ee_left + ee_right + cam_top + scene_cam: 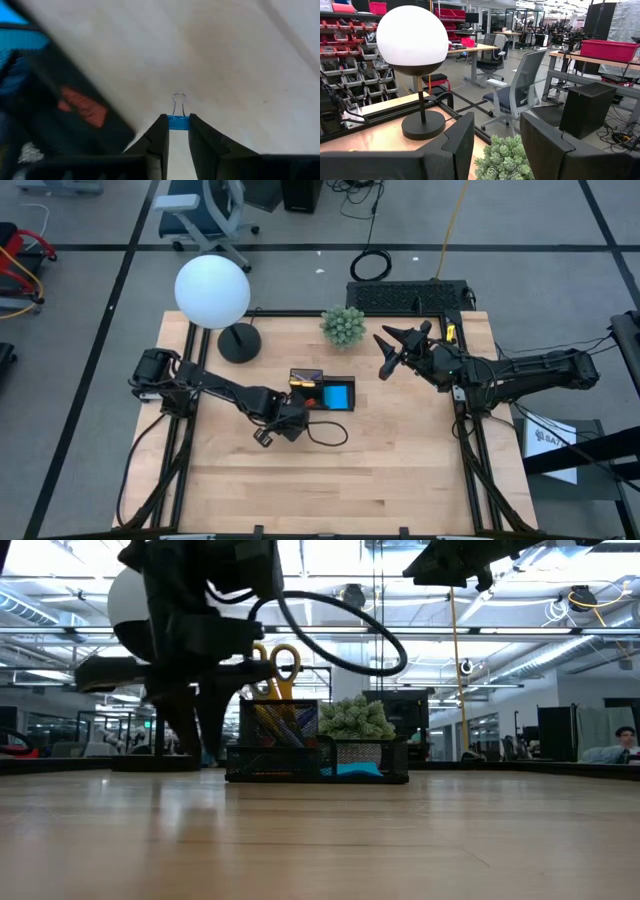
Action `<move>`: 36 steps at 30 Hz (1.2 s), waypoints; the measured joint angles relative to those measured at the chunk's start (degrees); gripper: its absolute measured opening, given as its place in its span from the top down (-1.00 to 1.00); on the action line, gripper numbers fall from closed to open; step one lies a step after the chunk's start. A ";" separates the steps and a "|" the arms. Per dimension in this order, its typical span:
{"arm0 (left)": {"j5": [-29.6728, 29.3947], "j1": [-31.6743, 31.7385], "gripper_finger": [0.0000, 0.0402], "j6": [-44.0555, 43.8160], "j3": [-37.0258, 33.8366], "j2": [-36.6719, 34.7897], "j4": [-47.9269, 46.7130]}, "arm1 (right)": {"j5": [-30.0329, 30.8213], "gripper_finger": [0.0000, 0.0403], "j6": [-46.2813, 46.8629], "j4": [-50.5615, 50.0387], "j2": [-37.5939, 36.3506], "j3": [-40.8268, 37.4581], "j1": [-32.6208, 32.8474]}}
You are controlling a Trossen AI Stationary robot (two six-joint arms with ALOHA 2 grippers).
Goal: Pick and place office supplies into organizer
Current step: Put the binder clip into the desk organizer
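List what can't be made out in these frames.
- High view: the left gripper hides its small blue binder clip; only the left wrist view shows it.
- Left wrist view: the organizer is blurred and cut off by the edge.
- Low view: the left arm blocks the lamp; the organizer's mesh obscures its contents.

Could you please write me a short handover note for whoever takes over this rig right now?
Left gripper: shut on a blue binder clip, low over the table beside the organizer.
Right gripper: open, empty, raised near the green plant ball.
Done: scissors, pens and blue note pad sit in the organizer.
Left: drop the clip into the organizer.
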 joint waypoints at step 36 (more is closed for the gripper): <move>-8.90 9.21 0.62 3.75 5.19 -0.18 0.35 | 0.00 0.24 -0.01 0.02 0.00 -0.01 -0.01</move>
